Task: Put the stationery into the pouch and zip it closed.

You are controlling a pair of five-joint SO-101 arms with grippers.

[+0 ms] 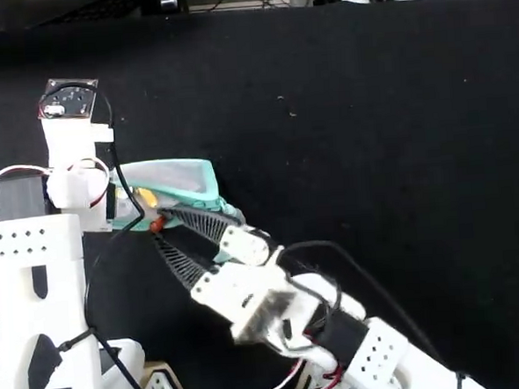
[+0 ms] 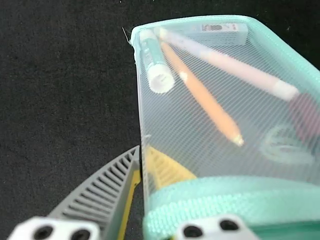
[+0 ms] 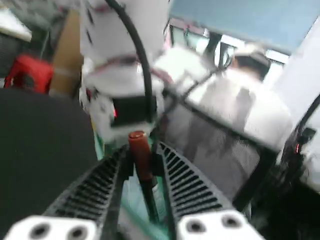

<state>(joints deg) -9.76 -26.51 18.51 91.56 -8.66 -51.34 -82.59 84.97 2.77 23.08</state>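
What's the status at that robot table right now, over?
Left gripper shut on pouch, glue stick and pencil inside. Right gripper shut on red-capped pen at pouch's edge. Nothing seen in the way.

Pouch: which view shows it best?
Left wrist view: the pouch sits close, pens visible through its clear wall. High view has it partly under an arm; right wrist view catches a teal sliver past the tool.
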